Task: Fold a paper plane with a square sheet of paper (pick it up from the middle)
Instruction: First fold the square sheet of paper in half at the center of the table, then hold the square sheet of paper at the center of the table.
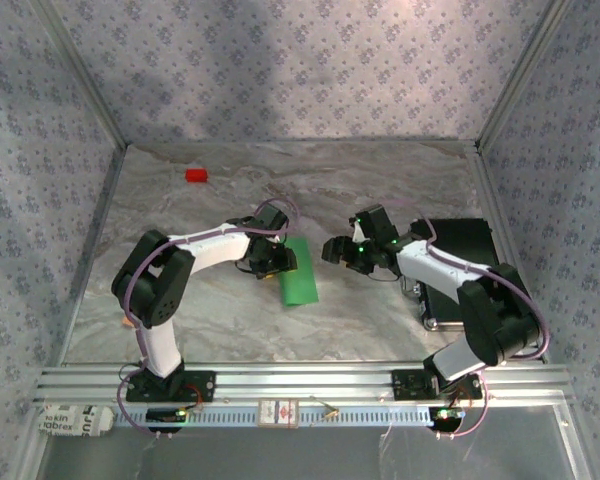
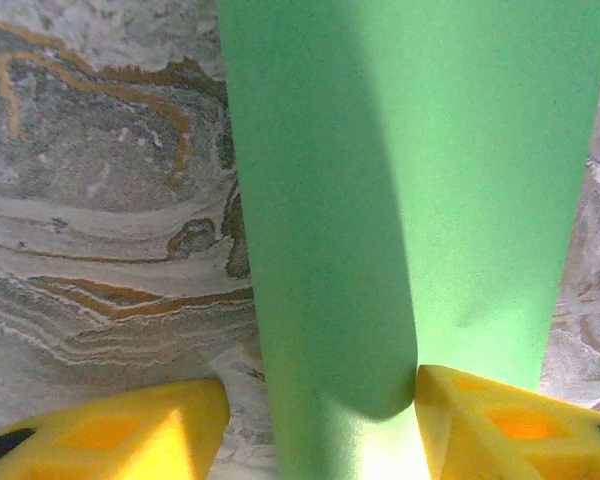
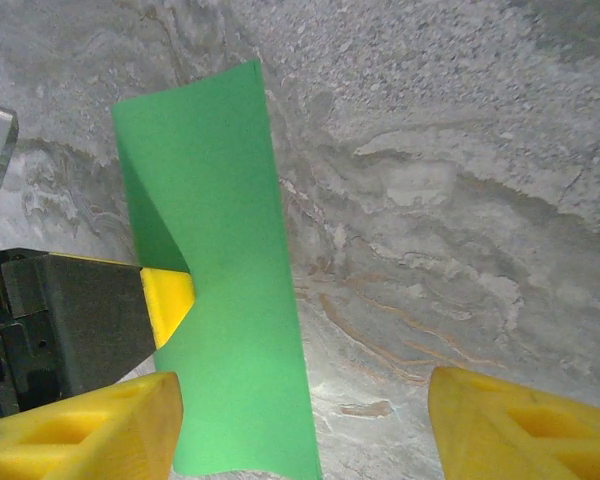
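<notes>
While L gripper [image 2: 315,440], jaws apart, straddles green sheet [image 2: 400,150], R gripper [image 3: 300,440] hovers spread.

My left arm [image 1: 205,243] and right arm [image 1: 430,262] are white tubes with chunky black joints, with a thin purple cable [image 1: 128,290] looping along each. The fingers [image 3: 520,425] on my right gripper [image 3: 305,410] and left gripper [image 2: 320,425] are bright yellow with hollowed-out diamond pockets, lol.

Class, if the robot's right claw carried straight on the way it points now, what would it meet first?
Probably the marbled grey tabletop, close beside the bright green paper sheet, though depth is unclear.
</notes>
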